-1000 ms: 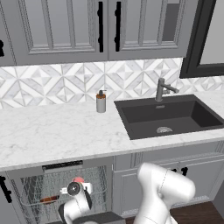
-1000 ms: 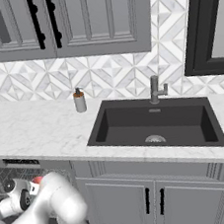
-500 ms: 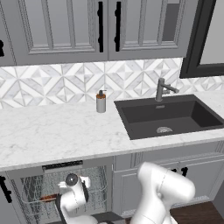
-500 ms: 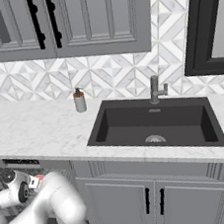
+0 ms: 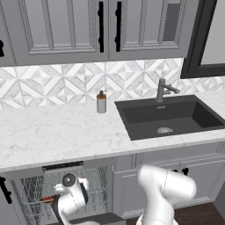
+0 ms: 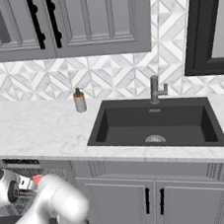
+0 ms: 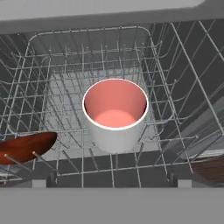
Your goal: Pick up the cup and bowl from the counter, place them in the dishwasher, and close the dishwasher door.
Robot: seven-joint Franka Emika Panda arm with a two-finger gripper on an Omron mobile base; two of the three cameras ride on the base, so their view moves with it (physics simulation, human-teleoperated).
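Note:
The cup [image 7: 115,114], grey-white outside and pink inside, stands upright in the wire rack [image 7: 65,78] of the dishwasher [image 5: 61,167]. My gripper [image 7: 111,181] hovers just above and in front of the cup, open, with nothing between its fingertips [image 7: 45,178]. The dark reddish-brown bowl [image 7: 25,146] lies tilted in the rack to the cup's left, and shows as a red patch [image 5: 46,200] in the left base view. The dishwasher door [image 5: 90,218] hangs open below the rack. The white marble counter [image 5: 57,132] runs above.
A grey soap dispenser [image 5: 101,103] stands on the counter beside the black sink [image 5: 169,117] with its faucet [image 5: 163,89]. Grey panelled cabinets [image 6: 155,203] sit under the sink. My white arm [image 5: 165,189] bends down in front of them.
The hand has lifted slightly back from the rack, leaving the cup standing there. The gripper stays open.

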